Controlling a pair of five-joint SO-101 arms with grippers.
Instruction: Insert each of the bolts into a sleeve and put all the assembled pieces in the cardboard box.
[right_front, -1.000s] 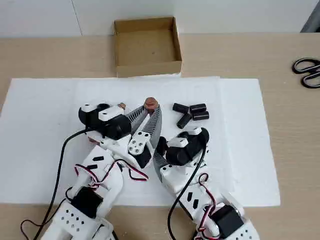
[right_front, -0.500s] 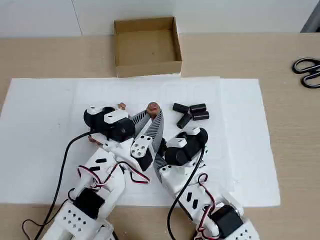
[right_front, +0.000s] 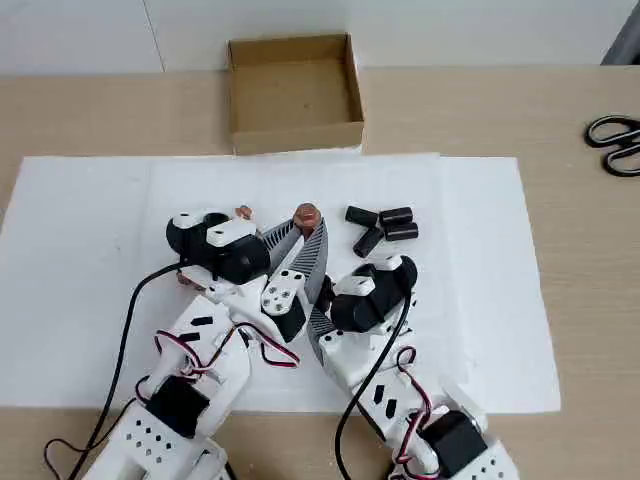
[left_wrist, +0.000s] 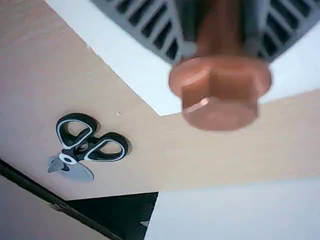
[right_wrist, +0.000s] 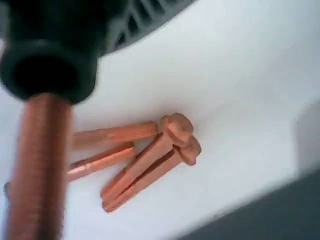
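My left pincer (right_front: 292, 228) is closed on a copper bolt (left_wrist: 220, 92), with the grey fingers gripping the shank just behind the hexagonal head. My right pincer (right_front: 314, 240) is clamped on a black sleeve (right_wrist: 47, 70). The bolt's shank stands in the sleeve's open end, though I cannot tell how deep it goes.

The two pincers meet tip to tip above the white sheet (right_front: 480, 280), near its middle. From above, the bolt's head sits on top between their tips.

The loose bolts (right_wrist: 145, 160) lie flat on the sheet in a bunch, touching one another, with two heads side by side. In the high view bits of copper from them show beside my left arm.

The spare sleeves (right_front: 382, 228) — four black ones — make a small heap on the sheet, just to the right of the pincers, some touching.

The cardboard box (right_front: 300, 136) stands open-topped on the counter (right_front: 500, 110) at the sheet's far edge, its front wall right against that edge, well apart from both pincers.

Scissors (left_wrist: 100, 145) lie on the bare counter far to my right, off the sheet.
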